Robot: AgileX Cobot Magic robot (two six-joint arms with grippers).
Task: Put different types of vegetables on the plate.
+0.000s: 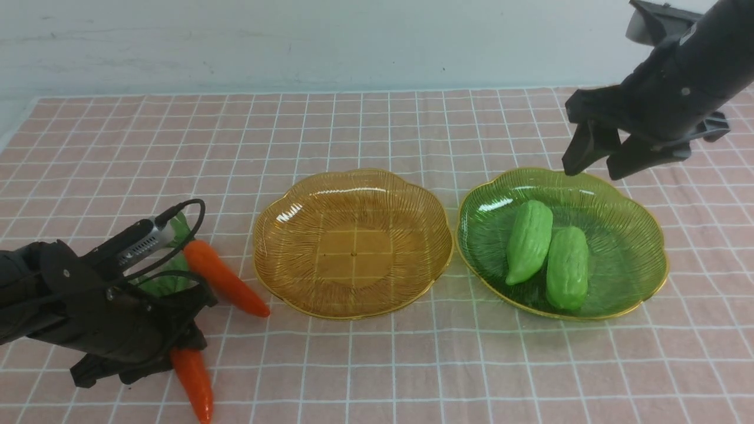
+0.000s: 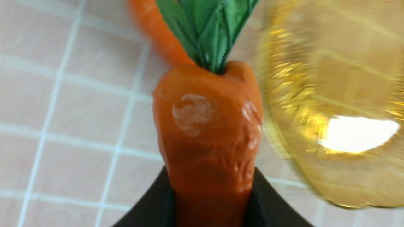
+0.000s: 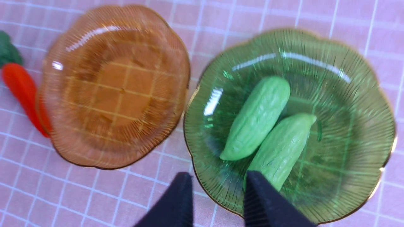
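The counter point(image 1: 400, 365) is covered with a pale pink cloth with white grid lines, and a light wall stands behind it. On the green plate point(image 1: 624, 282), at the right, lie two green gourds point(image 1: 530, 241) point(image 1: 567, 268), side by side. The amber plate point(image 1: 353, 241) holds nothing. One carrot point(image 1: 224, 277) lies on the cloth, just beside this amber plate.

The left fingers point(image 2: 211, 192) hold the other carrot point(image 2: 205, 126) between them, near the amber plate; whether its tip touches the cloth, I cannot say well, because the arm hides part of it. The right fingers point(image 3: 217, 189) have a gap between them, with nothing in it.

I judge that the gourds are done and one carrot is now in hand. The next move should lift the held carrot enough to pass the rim, carry it to the right above the amber plate, and lower it gently before letting go.
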